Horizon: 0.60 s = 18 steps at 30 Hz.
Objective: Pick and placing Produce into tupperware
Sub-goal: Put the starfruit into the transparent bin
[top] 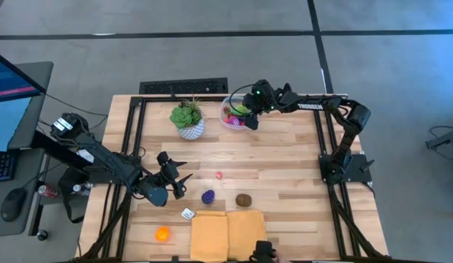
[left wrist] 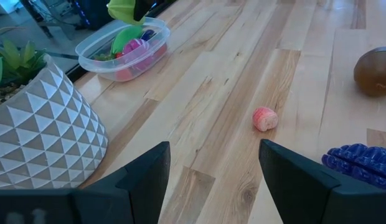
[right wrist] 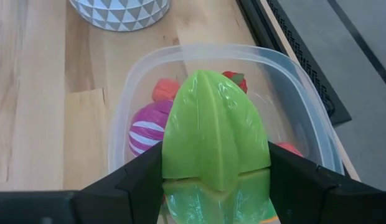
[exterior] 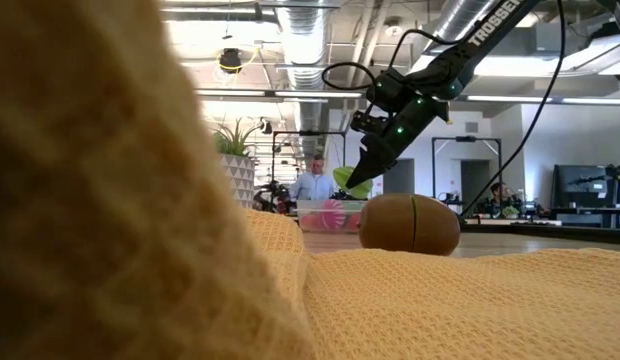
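A yellow waffle-weave cloth [exterior: 410,300] fills the foreground of the low view, and just past its edge a brown toy fruit [exterior: 410,223] sits on the wooden table [top: 285,157]. Behind it the right gripper [right wrist: 216,163] hangs directly over the tupperware [right wrist: 138,81], its 2 fingers clamped on the flanks of a bright green ridged piece of produce [right wrist: 215,134] — held pointing down at the container's mouth, evidently so that a release would drop it straight in. The clear container stands at the far edge of the table, just beside the white patterned pot [top: 191,130] of a leafy plant [top: 187,114], and already holds a pink striped piece [right wrist: 148,127] and several red ones [right wrist: 164,89].

The left gripper [left wrist: 215,165] waits low at the near-left part of the table, fingers spread and holding nothing, its camera looking across the boards at what remains. A small pink piece [left wrist: 264,118] lies alone on bare wood, with a purple piece [top: 207,196] and the brown one near the cloth. An orange piece [top: 162,234] rests well apart toward the near-left corner, and a small white object [top: 187,214] beside the cloth is too small to identify.

The task looks partway done — 4 loose pieces are left. The green piece appears ready for release; its bulk may leave it resting on top of the others.
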### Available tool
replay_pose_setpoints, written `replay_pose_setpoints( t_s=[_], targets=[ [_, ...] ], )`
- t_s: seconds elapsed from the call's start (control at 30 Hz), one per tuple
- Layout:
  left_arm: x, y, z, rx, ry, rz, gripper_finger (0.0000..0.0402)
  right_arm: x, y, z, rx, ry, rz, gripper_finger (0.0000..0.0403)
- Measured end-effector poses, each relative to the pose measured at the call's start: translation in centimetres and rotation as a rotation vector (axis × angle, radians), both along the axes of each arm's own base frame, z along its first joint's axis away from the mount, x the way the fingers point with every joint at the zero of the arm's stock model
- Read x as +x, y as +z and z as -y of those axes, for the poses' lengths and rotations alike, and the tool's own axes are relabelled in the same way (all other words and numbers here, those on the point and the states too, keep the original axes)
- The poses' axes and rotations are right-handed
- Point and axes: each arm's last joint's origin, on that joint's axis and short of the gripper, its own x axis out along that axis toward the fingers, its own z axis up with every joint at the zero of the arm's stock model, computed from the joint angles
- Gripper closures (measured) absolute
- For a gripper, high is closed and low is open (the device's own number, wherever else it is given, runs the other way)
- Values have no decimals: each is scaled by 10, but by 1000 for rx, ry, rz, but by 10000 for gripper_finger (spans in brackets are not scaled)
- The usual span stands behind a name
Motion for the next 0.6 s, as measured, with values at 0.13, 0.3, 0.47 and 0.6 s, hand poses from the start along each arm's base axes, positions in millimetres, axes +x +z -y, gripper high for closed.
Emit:
replay_pose_setpoints(
  t_s=[0.13,0.3,0.47,0.6],
  targets=[
    [0,0,0,1,1,1,164,0,0,0,4,-1,-6,137],
    [0,0,0,1,1,1,164,0,0,0,4,0,-6,137],
    [0,0,0,0,2,1,164,-1,0,0,-6,-12,-12,137],
    [0,0,0,0,1,1,164,-1,0,1,-16,-24,-18,137]
  ],
)
